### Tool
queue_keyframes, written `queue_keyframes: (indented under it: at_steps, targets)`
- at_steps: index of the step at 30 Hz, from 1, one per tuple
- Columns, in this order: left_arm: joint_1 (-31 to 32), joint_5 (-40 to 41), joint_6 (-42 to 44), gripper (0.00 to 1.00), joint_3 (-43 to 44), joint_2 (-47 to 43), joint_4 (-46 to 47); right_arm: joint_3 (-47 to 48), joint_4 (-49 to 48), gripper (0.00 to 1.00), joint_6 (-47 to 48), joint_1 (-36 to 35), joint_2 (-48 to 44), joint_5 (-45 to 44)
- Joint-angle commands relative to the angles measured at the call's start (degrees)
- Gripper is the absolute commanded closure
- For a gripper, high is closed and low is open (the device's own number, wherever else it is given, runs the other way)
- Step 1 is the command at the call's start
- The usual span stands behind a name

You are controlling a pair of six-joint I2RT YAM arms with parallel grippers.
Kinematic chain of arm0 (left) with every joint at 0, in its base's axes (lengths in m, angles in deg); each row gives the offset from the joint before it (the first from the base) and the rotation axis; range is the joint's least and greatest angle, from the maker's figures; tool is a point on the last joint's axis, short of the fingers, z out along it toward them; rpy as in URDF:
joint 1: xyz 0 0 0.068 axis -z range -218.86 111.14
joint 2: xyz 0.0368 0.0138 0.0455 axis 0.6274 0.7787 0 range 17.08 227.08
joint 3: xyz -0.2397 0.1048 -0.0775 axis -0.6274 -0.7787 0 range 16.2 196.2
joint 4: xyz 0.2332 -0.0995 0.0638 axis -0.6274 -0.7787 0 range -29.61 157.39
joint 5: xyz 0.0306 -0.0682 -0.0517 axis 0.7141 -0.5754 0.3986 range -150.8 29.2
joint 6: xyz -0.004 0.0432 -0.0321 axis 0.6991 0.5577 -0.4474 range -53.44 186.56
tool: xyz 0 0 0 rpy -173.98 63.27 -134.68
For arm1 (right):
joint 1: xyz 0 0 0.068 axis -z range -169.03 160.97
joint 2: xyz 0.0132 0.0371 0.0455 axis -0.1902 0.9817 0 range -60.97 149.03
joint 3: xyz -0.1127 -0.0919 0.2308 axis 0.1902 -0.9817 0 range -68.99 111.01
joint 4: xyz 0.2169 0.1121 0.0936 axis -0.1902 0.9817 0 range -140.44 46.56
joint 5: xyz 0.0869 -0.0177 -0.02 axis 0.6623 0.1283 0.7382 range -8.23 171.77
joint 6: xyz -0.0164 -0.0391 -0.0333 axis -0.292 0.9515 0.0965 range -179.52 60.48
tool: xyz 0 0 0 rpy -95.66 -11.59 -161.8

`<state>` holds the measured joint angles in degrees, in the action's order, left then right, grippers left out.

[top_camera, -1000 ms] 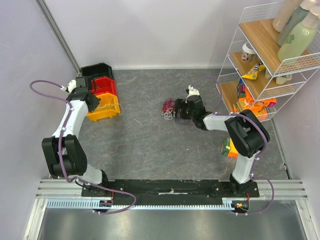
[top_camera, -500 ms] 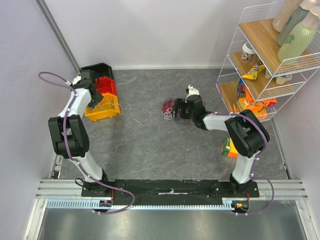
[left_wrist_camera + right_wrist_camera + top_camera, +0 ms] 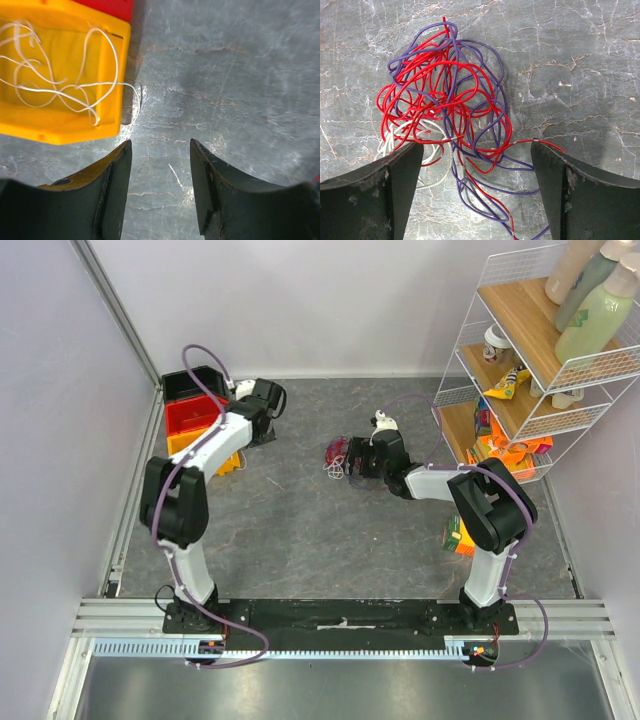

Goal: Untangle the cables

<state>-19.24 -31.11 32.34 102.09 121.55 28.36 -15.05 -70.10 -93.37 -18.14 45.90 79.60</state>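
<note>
Underneath everything, a grey marbled desk point(image 3: 300, 530). Along its right edge, a white wire rack point(image 3: 515, 325) with wooden shelves, stocked with bottles point(image 3: 600, 300) and packets point(image 3: 505, 385).

Bolted at the near edge, the left arm point(image 3: 200, 455), bent upward and reaching toward the far-left corner, and the right arm point(image 3: 470, 495), stretched leftward to mid-desk.

In that far-left corner, three bins in a row: a black bin point(image 3: 195, 380) farthest, then a red bin point(image 3: 190, 415), then a yellow bin point(image 3: 60, 135), partly hidden under the left arm in the top view.

Near the middle of the desk, well apart from the bins, the cables point(image 3: 445, 110): a loose tangle of red and purple strands with a little white at one side, lying flat on the surface.

Around that tangle, the right tool point(image 3: 476, 147), spread wide, one finger on each side, gripping nothing. Contact between a stray red strand and one finger: impossible to tell.

Over bare desk just beside the yellow bin, the left tool point(image 3: 160, 145), parted partway, nothing between its fingers.

Inside the yellow bin, one separate white cable point(image 3: 65, 91) in loose loops, with one loop trailing over the bin's edge onto the desk.
</note>
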Motion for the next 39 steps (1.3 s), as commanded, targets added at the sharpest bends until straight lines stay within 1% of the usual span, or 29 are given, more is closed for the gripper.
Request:
queue_keyframes:
  at_steps: [1, 3, 4, 6, 8, 10, 13, 15, 18, 20, 25, 28, 31, 34, 37, 38, 39]
  targets:
    - [0.3, 5.1, -3.9, 0.44, 2.9, 7.0, -2.9, 1.8, -1.2, 0.04, -0.3, 0.0, 0.1, 0.2]
    - [0.6, 6.9, -4.5, 0.44, 4.0, 9.6, -1.9, 1.7, -1.2, 0.04, -0.3, -0.1, 0.1, 0.2]
    - [0.6, 8.7, -5.4, 0.44, 5.6, 11.1, -3.1, 1.8, -1.2, 0.04, -0.3, 0.0, 0.1, 0.2]
    - [0.5, 11.4, -10.6, 0.45, 10.7, 15.7, -9.0, 1.7, -1.2, 0.05, -0.4, 0.1, 0.1, 0.2]
    - [0.7, 12.9, -14.0, 0.46, 15.6, 20.0, -14.5, 1.8, -1.3, 0.05, -0.5, 0.1, 0.1, 0.4]
    - [0.7, 14.8, -16.1, 0.46, 17.8, 22.4, -16.6, 1.8, -1.3, 0.04, -0.4, 0.1, 0.2, 0.4]
    - [0.4, 15.7, -18.6, 0.46, 17.8, 23.8, -16.7, 1.6, -1.4, 0.04, -0.6, 0.2, 0.2, 0.5]
    - [0.2, 14.4, -19.7, 0.46, 18.2, 24.8, -16.7, 1.7, -1.4, 0.05, -0.7, 0.2, 0.2, 0.6]
    - [-0.7, 12.5, -21.8, 0.5, 18.1, 25.7, -17.1, 1.7, -1.5, 0.04, -0.7, 0.3, 0.2, 0.7]
    - [-1.3, 12.1, -23.6, 0.51, 17.7, 25.9, -17.7, 1.5, -1.7, 0.04, -0.7, 0.4, 0.1, 0.7]
    - [-2.0, 10.7, -24.8, 0.51, 17.6, 26.4, -17.7, 1.5, -1.8, 0.04, -0.8, 0.4, 0.2, 0.9]
    - [-3.2, 9.6, -24.0, 0.54, 17.2, 26.6, -16.0, 1.4, -1.9, 0.04, -0.9, 0.5, 0.1, 0.9]
    - [-3.9, 8.5, -23.1, 0.59, 16.6, 26.8, -14.3, 1.4, -2.0, 0.04, -1.0, 0.5, 0.2, 1.1]
    - [-4.1, 8.2, -22.4, 0.63, 16.1, 26.3, -12.6, 1.5, -2.0, 0.04, -1.0, 0.5, 0.4, 1.2]
    - [-4.3, 8.2, -21.9, 0.77, 15.5, 25.4, -11.0, 1.5, -2.0, 0.04, -1.0, 0.5, 0.4, 1.3]
    - [-4.3, 8.2, -21.8, 0.87, 15.1, 25.0, -10.4, 1.6, -2.0, 0.04, -1.0, 0.5, 0.5, 1.4]
    - [-4.4, 7.9, -21.2, 0.93, 14.5, 24.3, -9.3, 1.5, -2.1, 0.04, -1.1, 0.5, 0.4, 1.5]
